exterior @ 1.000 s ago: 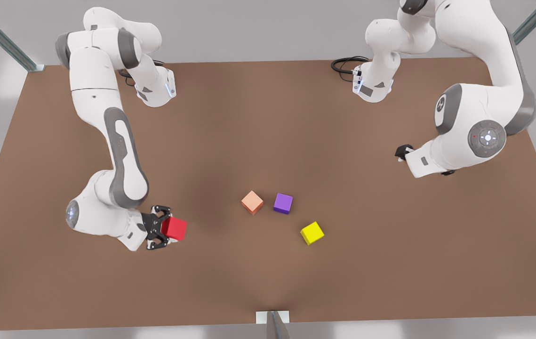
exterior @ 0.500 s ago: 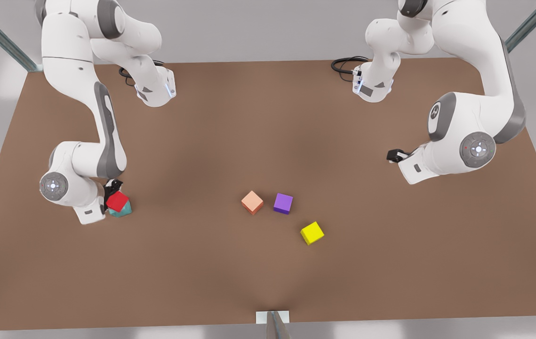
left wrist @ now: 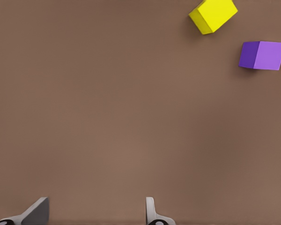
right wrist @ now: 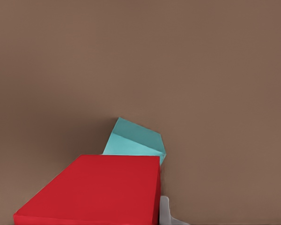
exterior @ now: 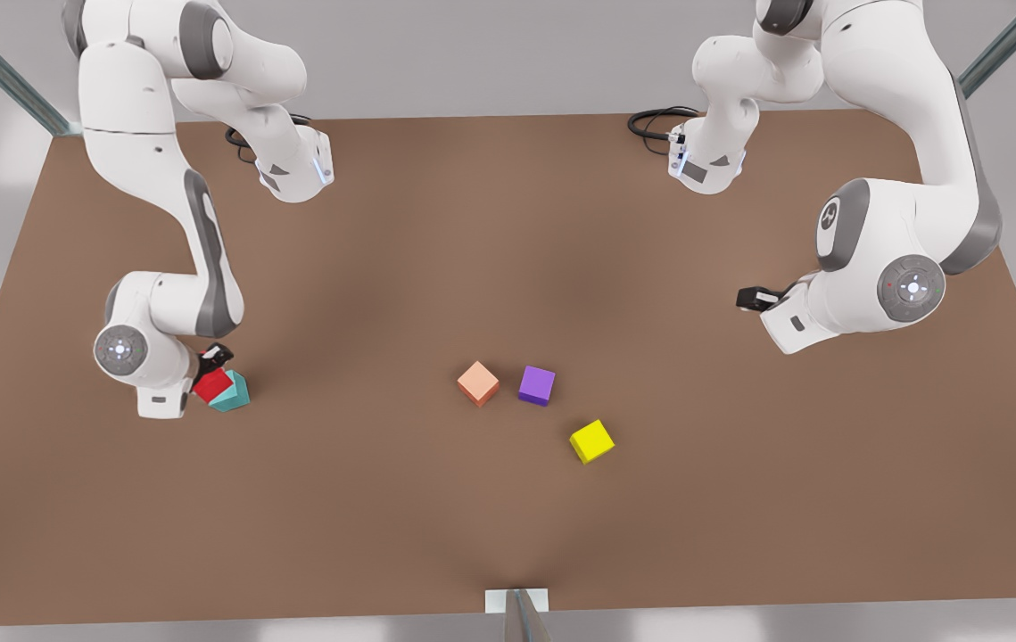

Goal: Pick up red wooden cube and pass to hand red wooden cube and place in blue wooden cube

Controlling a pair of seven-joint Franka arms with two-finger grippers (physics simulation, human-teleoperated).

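Observation:
At the front view's left, the red wooden cube (exterior: 211, 384) is held tilted by my right gripper (exterior: 210, 369), which is shut on it. It hangs over the left side of the teal blue wooden cube (exterior: 235, 393) on the table, and I cannot tell if they touch. The right wrist view has the red wooden cube (right wrist: 98, 187) close up, one pale fingertip (right wrist: 165, 213) beside it and the blue wooden cube (right wrist: 136, 140) partly hidden behind. My left gripper (exterior: 753, 298) waits at the front view's right, open (left wrist: 93, 215) above bare table.
A salmon-orange cube (exterior: 478, 382), a purple cube (exterior: 537, 385) and a yellow cube (exterior: 591, 440) lie apart near the brown table's (exterior: 508, 223) middle. The left wrist view catches the yellow cube (left wrist: 213, 15) and the purple cube (left wrist: 263, 55). Both arm bases stand at the far edge.
My right gripper carried the red cube toward the front view's left, to the teal cube, then sank slightly. The left arm drifted a little.

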